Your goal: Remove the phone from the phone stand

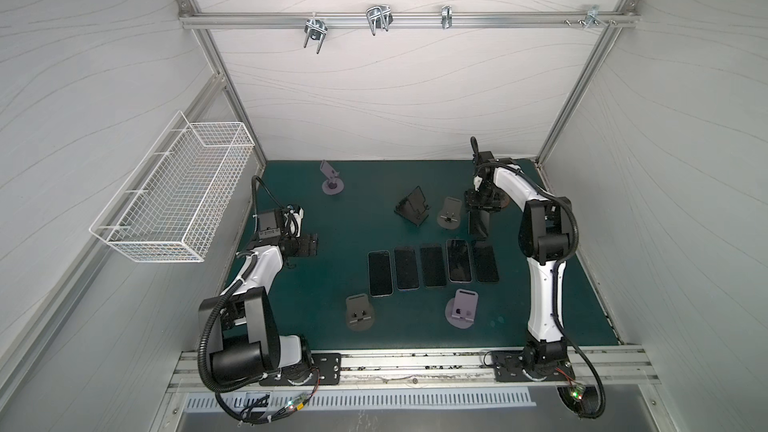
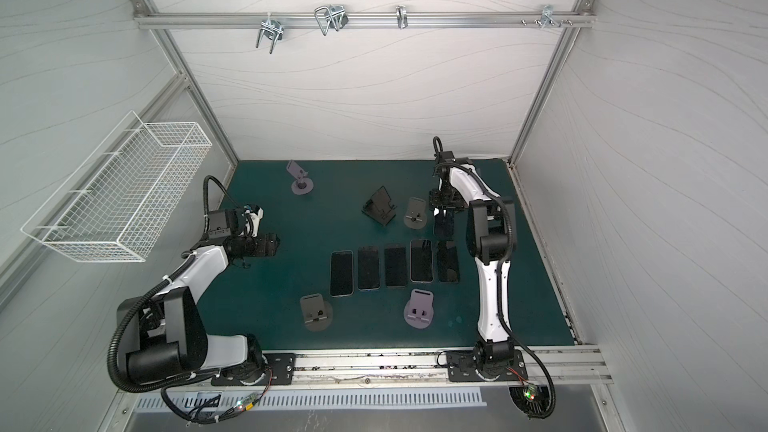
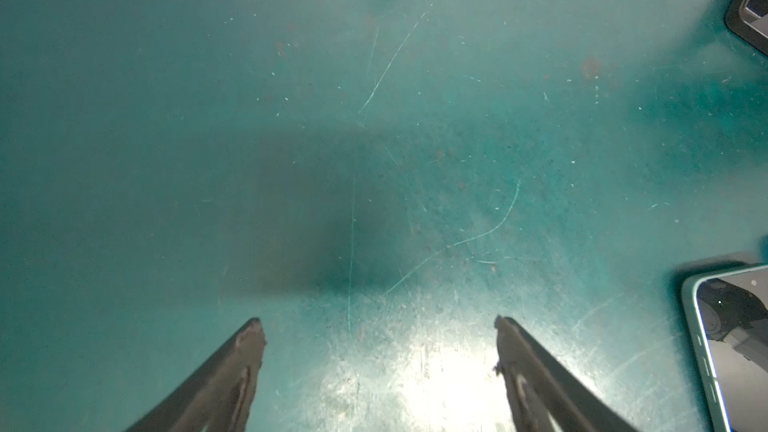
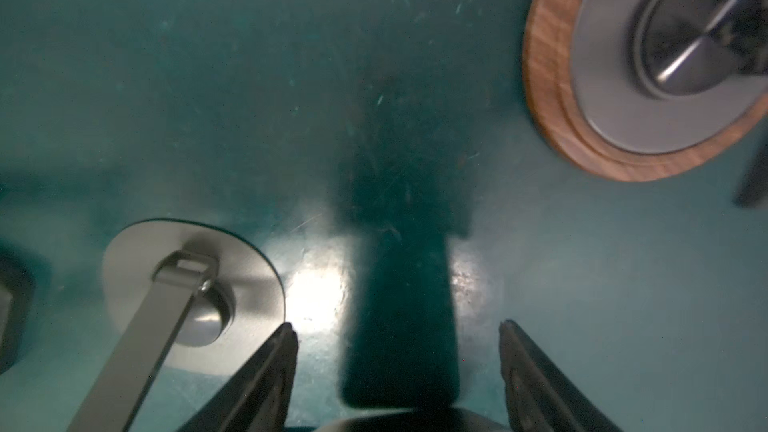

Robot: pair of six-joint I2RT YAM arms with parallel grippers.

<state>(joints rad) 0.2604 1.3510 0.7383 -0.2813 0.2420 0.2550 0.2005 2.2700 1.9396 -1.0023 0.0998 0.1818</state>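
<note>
Upper right in a top view, my right gripper (image 1: 481, 206) hangs wide and empty over the dark flat glass phone (image 1: 478, 225), likely just off its stand; left gripper (image 3: 380, 326) also wide, parked clear.

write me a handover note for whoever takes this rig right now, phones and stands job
left gripper: open, empty, over bare mat.
right gripper: jaws wide, above a sixth phone beside the wood-based stand; can't tell if it grips it.
done: five phones lie flat in a row mid-mat; the other stands look empty.
left: check the sixth phone is free of the wood-based stand, then probably lay it by the row.
</note>
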